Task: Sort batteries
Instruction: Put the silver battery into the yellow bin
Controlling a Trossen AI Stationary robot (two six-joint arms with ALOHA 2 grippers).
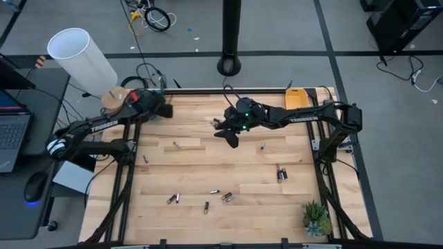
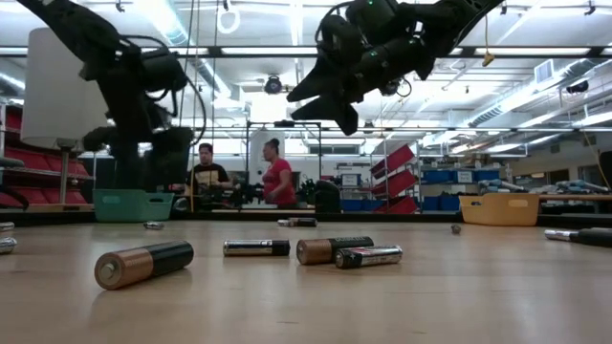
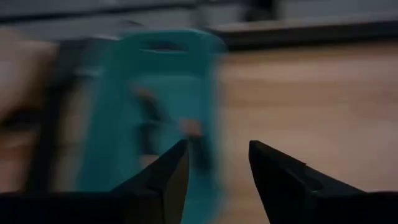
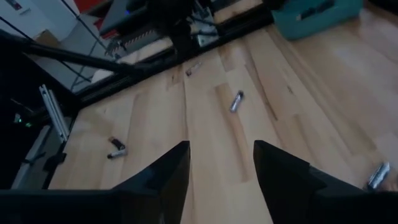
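Note:
Small dark and silvery batteries lie scattered on the wooden table: one [image 1: 176,145] left of centre, one [image 1: 262,146] right of centre, a cluster [image 1: 281,173] at the right, and several [image 1: 214,191] near the front. My left gripper [image 1: 164,111] is open and empty at the far left, above a teal tray [image 3: 161,93]. My right gripper [image 1: 223,130] is open and empty, raised above the far middle of the table. Its wrist view shows batteries [image 4: 236,101] lying on the wood beyond its fingers [image 4: 168,180].
An orange tray [image 1: 296,98] stands at the far right corner. A small plant [image 1: 316,218] stands at the near right corner. A white lamp shade [image 1: 79,55] stands beyond the table's far left corner. Two people [image 2: 239,177] show in the room behind the table.

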